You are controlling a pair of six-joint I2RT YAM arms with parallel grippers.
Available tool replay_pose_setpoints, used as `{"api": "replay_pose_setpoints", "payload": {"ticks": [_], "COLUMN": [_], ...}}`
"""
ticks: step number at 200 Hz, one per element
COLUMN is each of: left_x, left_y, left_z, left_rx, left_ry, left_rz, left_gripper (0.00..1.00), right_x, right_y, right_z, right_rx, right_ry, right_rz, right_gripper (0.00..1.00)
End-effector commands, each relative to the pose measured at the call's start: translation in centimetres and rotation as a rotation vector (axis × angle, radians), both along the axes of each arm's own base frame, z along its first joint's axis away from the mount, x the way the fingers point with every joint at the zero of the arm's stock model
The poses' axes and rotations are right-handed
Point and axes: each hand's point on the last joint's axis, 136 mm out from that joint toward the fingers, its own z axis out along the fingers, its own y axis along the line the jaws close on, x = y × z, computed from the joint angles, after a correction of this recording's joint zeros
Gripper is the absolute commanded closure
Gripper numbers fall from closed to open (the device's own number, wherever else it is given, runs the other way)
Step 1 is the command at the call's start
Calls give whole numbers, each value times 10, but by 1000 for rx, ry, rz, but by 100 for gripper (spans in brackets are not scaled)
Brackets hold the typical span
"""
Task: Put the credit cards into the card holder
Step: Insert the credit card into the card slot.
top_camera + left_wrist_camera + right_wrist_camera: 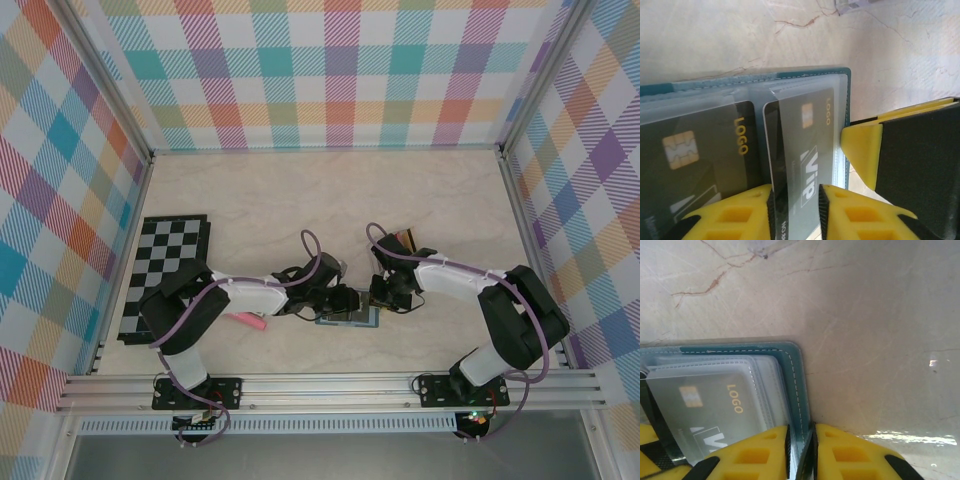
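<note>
The card holder (350, 319) lay open on the pale marbled table (450, 200), near its front edge, with both arms reaching in over it. In the left wrist view its teal stitched rim (790, 74) framed clear plastic sleeves. A black card (700, 150) with a gold chip and the word LOGO sat fully inside the sleeve on the holder's left side.

Beside it, a grey card (802, 150) marked VIP was partly slid into the next sleeve. Its outer end stuck out of the holder and was between the yellow pads of the left gripper (795, 207), whose jaws were slightly apart and opening.

At the holder's right edge the right gripper (801, 447) was clamped on the teal cover (792, 365) — one yellow pad on each side of the rim, jaws almost together. One of its fingers (862, 150) pressed against that same edge in the left wrist view.

Beyond the holder, just behind the right arm, lay a small stack of cards (404, 238) showing tan and red. Well to the holder's left lay a checkerboard (165, 275), and between the two a pink stick (248, 320).
</note>
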Motion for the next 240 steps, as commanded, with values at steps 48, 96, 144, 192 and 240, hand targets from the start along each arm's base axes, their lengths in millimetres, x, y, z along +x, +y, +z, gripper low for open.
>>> {"api": "replay_pose_setpoints", "payload": {"ticks": [48,96,144,192,240], "left_x": [-14,-9,1,18,20], "left_y": [18,47,52,91,91], "left_z": [-12,2,44,29,9], "left_rx": [188,274,195,235,241], "left_ry": [-9,-68,-145,-46,24], "left_rz": [-65,-18,15,135,136], "left_gripper": [57,48,40,35,34], "right_x": [-9,-8,2,3,-4], "right_y": [-20,-26,-12,-14,-13], "right_z": [-14,-14,6,14,0], "right_rx": [-106,-150,-73,-87,-77], "right_ry": [32,30,-29,-42,4], "right_rz": [-36,-10,21,22,29], "right_gripper": [80,82,75,66,65]}}
